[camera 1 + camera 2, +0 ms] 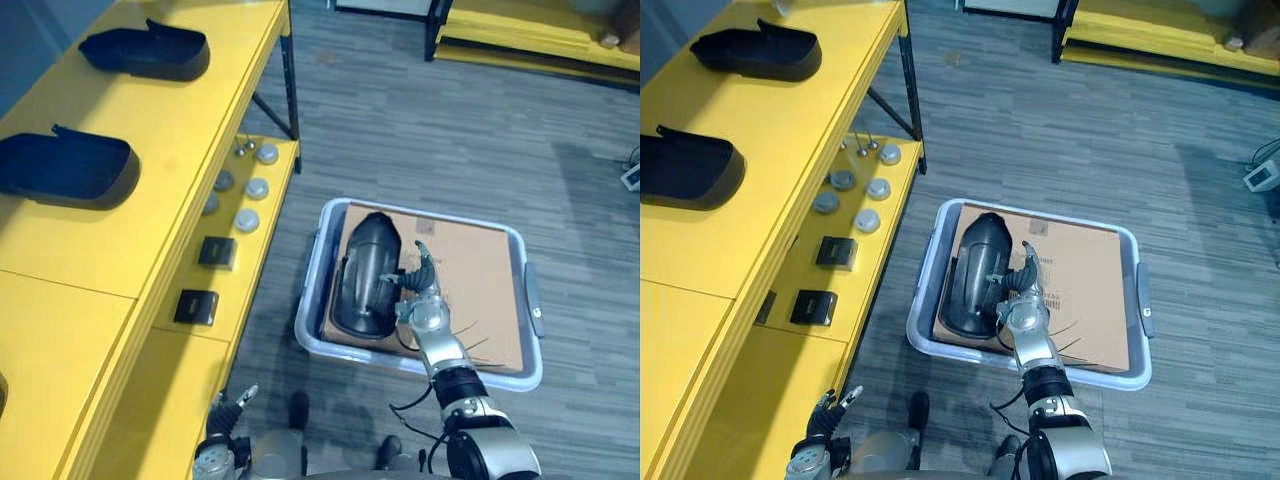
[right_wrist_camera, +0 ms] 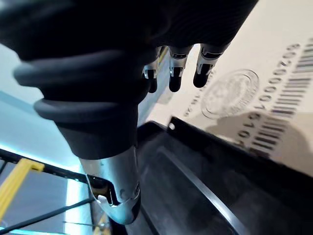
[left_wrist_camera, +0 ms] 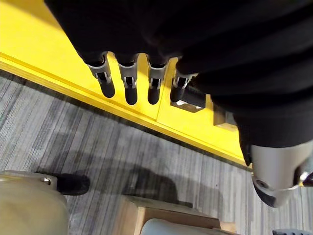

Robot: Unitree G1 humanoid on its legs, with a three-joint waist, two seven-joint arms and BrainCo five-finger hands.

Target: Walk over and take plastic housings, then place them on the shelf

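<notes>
Grey plank floor [image 1: 430, 130] filled the scene in front of me, with the yellow shelf [image 1: 90, 250] running along the left. Two dark housings [image 1: 145, 52] sat on its top level, one far and one nearer, well apart. A lower ledge carried round metal discs [image 1: 247, 205] and small black boxes [image 1: 217, 252].

On the floor just right of the shelf stood a pale plastic bin [image 1: 350, 356] lined with a cardboard sheet [image 1: 470, 280]. The one housing left to take [image 1: 365, 275] lay in the left half of the bin, on the cardboard, with its long axis running near to far.

The right robot hand [image 1: 418, 290] was down in the bin at that housing's right flank, about midway along it. Its fingers [image 2: 176, 73] were straight and pointed away from me over the bare cardboard. Its thumb [image 2: 117, 191] stood apart on the housing's side, so the hand straddled the right rim without closing on it. I could not tell whether any part of it touched the plastic.

The left robot hand [image 1: 228, 415] hung low by the near end of the shelf, well apart from the bin, with its fingers [image 3: 129, 83] relaxed and holding nothing.

I judged that the pickup fell to the right arm. The housing lay directly left of its palm, so the grip would have to close across the short width at that rim, not along the length.
</notes>
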